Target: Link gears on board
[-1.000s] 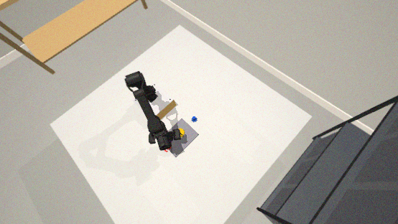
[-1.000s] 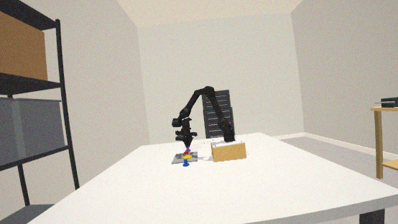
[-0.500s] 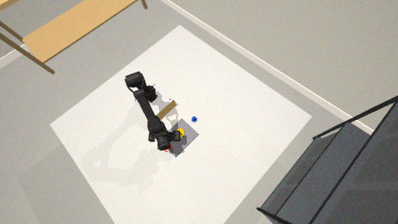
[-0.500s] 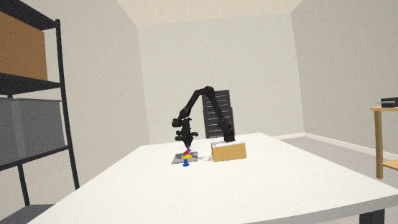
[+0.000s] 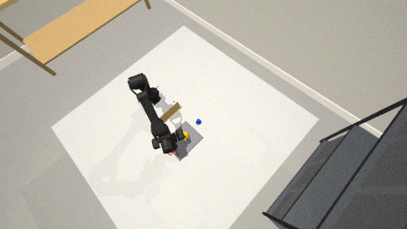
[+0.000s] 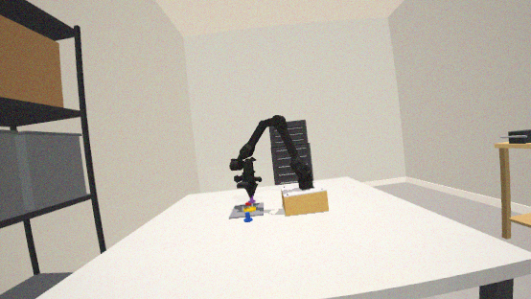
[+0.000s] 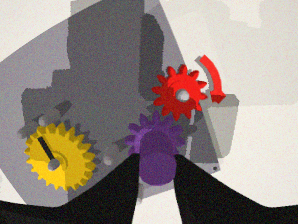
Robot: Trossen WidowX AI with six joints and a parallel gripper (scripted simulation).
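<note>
Counter [image 5: 239,128] [image 6: 288,254] [image 7: 265,175]: spreads white beneath arm, block and board.
Arm [image 5: 148,110] [image 6: 289,144]: arches over, reaching down above the board.
Wooden block [image 5: 170,111] [image 6: 307,202]: sits near the board, by the arm's foot.
Grey board [image 5: 195,136] [image 6: 237,214] [image 7: 30,60]: lies flat, partly in shadow.
Tool [image 5: 170,144] [image 6: 251,196] [image 7: 156,160]: points down, pinching the purple gear's knob.
Yellow gear [image 5: 185,136] [image 6: 249,209] [image 7: 65,155]: sits on a peg, black stripe showing.
Purple gear [image 6: 252,200] [image 7: 156,131]: hangs in the grip over the board, just beside the red gear in the wrist view; cannot tell whether seated.
Red gear [image 6: 248,204] [image 7: 175,100]: sits on a peg beside the red arrow [image 7: 215,77].
Blue gear [image 5: 198,122] [image 6: 247,218]: stands loose on the counter, off the board, nearer yellow than red.
Empty pegs [image 7: 45,119] [image 7: 108,159]: stand near the yellow gear.
</note>
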